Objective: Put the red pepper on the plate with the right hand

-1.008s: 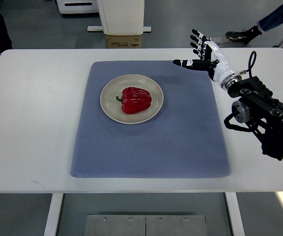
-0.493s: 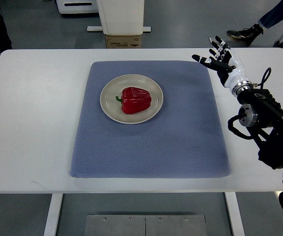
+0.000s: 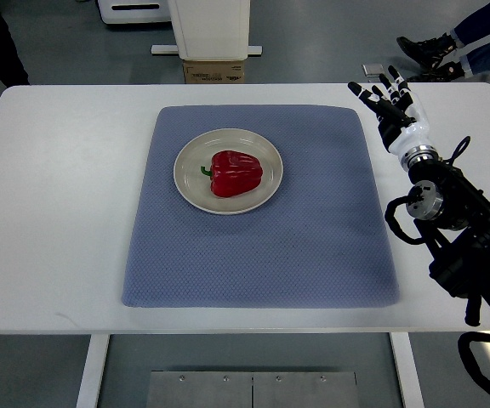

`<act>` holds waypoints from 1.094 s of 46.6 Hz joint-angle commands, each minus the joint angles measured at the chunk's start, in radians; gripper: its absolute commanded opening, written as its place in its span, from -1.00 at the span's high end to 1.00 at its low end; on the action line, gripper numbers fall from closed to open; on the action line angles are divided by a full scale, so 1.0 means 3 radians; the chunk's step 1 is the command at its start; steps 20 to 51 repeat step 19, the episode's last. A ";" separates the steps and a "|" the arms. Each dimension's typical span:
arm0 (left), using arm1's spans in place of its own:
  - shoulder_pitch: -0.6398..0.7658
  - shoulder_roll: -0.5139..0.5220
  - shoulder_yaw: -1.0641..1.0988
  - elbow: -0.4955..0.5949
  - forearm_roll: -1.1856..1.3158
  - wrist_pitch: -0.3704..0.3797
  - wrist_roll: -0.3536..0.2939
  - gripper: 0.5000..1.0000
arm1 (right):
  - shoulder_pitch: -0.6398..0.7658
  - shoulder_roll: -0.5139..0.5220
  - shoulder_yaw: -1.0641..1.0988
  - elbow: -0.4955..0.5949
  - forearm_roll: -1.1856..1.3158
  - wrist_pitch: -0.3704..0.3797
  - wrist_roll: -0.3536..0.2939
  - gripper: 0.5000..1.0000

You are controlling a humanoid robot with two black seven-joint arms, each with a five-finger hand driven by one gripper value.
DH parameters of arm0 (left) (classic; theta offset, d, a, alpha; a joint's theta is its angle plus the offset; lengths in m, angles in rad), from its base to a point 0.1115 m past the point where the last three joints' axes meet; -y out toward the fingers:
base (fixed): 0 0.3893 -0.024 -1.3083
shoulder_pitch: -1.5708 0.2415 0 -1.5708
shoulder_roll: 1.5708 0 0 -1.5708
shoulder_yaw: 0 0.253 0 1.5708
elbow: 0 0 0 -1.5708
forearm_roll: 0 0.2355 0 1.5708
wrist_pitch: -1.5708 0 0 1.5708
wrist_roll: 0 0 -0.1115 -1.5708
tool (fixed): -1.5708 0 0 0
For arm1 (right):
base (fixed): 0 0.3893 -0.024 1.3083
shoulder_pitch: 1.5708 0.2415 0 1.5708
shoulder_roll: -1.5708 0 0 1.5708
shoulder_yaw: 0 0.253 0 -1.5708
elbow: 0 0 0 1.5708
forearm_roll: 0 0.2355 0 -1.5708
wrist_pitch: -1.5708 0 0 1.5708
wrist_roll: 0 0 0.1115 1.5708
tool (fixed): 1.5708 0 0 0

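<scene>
The red bell pepper (image 3: 236, 173) is lying inside the round cream plate (image 3: 189, 184), roughly in its middle, so by the look of things the placing itself is done. The step in hand appears to be the retreat — the right hand (image 3: 392, 106) is hanging over the bare white table (image 3: 58, 170) just off the far right corner of the blue-grey mat (image 3: 262, 255), well apart from the plate. Its fingers are spread wide and pointing away from the robot, and it is gripping nothing.

What comes next probably asks for very little: the arm needs only to be carried clear toward the right edge and brought to rest, without sweeping low across the mat or nudging the plate. No left hand is showing in the view.

The pepper is showing a glossy, deep red skin with rounded lobes — it is lying on its side, its short green stem pointing toward the plate's left rim. It is sitting wholly within the rim, nothing overhanging, and the plate itself is resting on the far left part of the mat.

A person's shoes and trouser leg (image 3: 475, 38) are showing on the floor beyond the table's far right corner.
</scene>
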State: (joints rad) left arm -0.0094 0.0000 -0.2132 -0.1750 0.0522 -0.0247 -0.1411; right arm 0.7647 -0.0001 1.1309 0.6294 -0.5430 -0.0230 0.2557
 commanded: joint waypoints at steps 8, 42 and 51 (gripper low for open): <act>0.0001 0.0000 0.0000 0.0000 0.0000 -0.0005 0.0000 -1.00 | -0.0054 0.0000 -0.0006 -0.0007 0.0000 0.0000 0.0001 -1.00; 0.0001 0.0000 0.0000 0.0000 0.0000 0.0000 0.0000 -1.00 | -0.0059 0.0000 -0.0006 -0.0002 0.0000 0.0005 0.0001 -1.00; 0.0001 0.0000 0.0000 0.0000 0.0000 0.0000 0.0000 -1.00 | -0.0059 0.0000 -0.0006 -0.0002 0.0000 0.0005 0.0001 -1.00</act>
